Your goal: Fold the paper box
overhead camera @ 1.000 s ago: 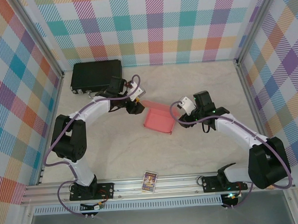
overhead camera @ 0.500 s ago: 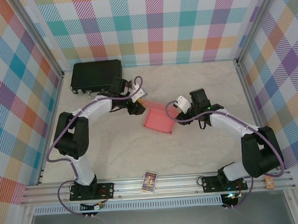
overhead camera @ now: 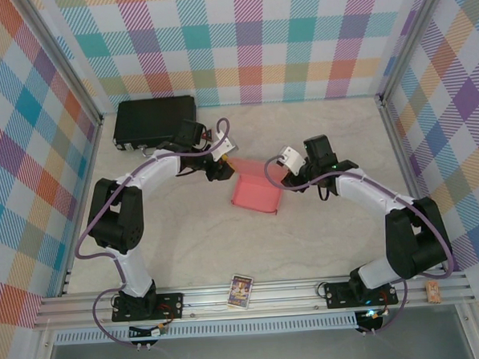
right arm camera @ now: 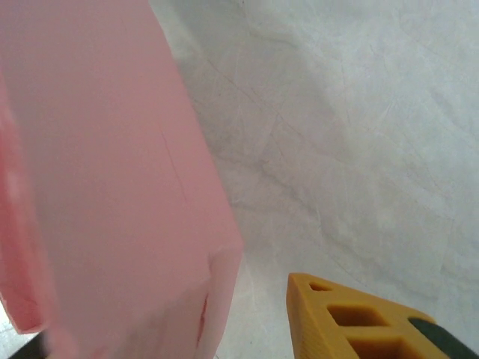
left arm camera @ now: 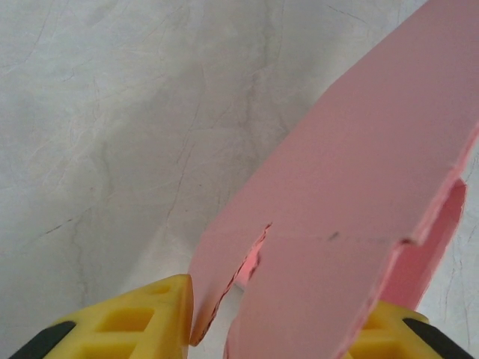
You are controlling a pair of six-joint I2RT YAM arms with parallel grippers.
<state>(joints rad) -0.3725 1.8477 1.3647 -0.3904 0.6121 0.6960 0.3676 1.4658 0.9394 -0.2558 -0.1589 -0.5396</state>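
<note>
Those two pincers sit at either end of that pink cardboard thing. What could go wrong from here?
1. The salmon-pink thin card box has a ragged slit right beside the left pincer. A pull there might tear it further.
2. A yellow finger of the right pincer stands clear of the box wall. A squeeze could dent or shove the thin wall instead of folding it.
3. With a pincer at each end, uneven pulls might skew the light box.
</note>
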